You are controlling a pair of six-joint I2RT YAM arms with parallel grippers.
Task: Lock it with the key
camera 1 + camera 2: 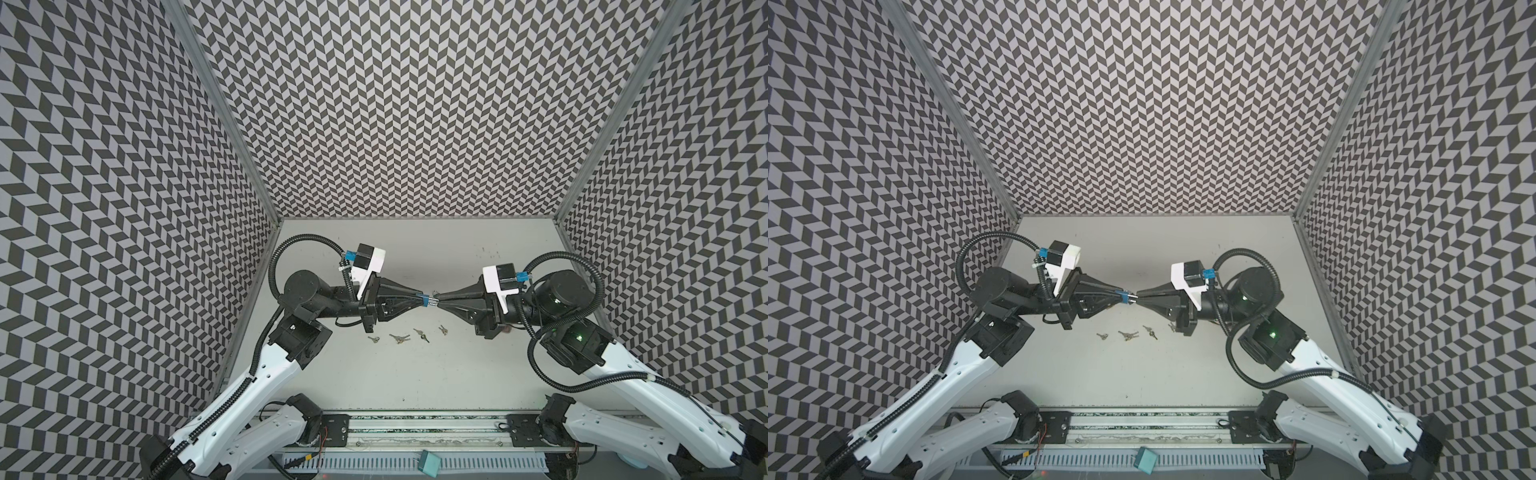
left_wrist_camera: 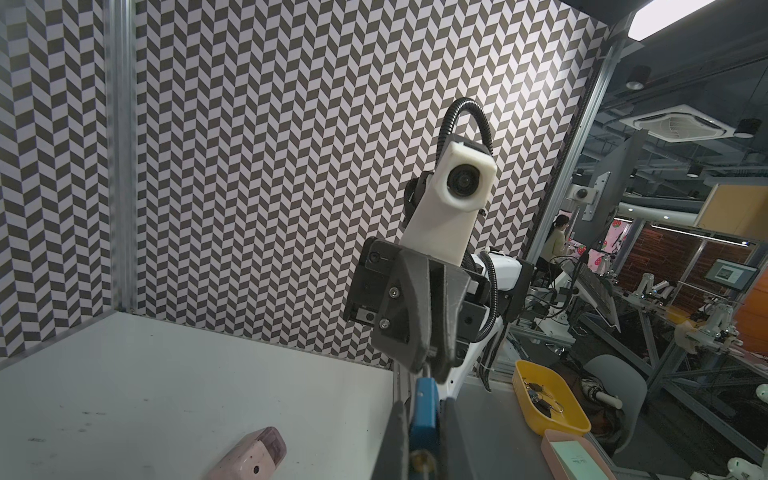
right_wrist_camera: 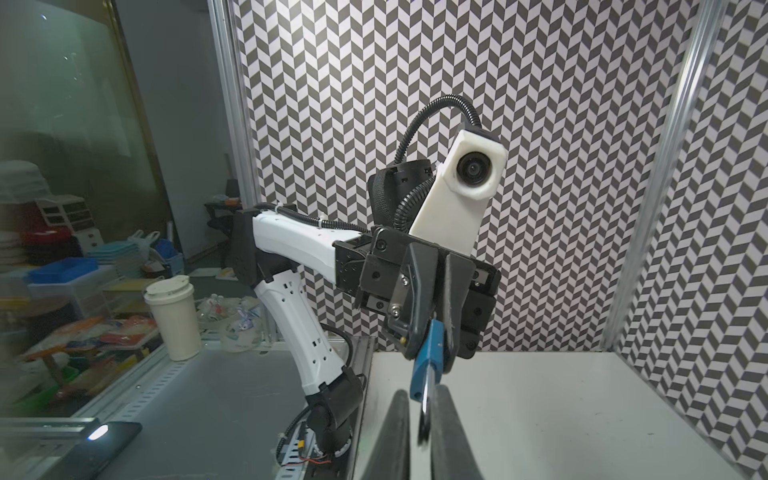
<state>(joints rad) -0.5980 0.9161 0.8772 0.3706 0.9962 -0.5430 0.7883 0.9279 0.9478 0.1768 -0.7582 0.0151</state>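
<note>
While my two hands meet tip to tip in the air above the counter [image 1: 415, 257], my left hand [image 1: 420, 300] is pressed together on the blue padlock [image 3: 428, 357]. It pinches the body flat, so that the lock sticks out past my fingertips toward my right hand [image 1: 438, 302]. From the padlock's far end its silver shackle [image 1: 432, 302] runs straight on into my right hand, whose fingers [image 3: 395, 436] are closed on the shackle's end. In the right wrist view the shackle sits edge-on between them. So the lock lies right at my left fingertips and just beyond my right ones, with only a short bare part of the shackle between the two hands. Whether a key is in the lock I cannot tell.

Down on the counter, below the hands and a little nearer my base, loose keys [image 1: 400, 338] lie in a row of four small clusters, apart from each other and touching neither hand. A pink block [image 2: 249, 457] with a small hole in its side lies flat on the counter too, lower than my left hand and over on my right hand's side. Beyond both hands the bare counter runs to the chevron-patterned walls [image 1: 415, 124]. Behind my arms' bases, well apart from the hands, a small teal box [image 1: 428, 461] rests on the slotted rail [image 1: 374, 461].
</note>
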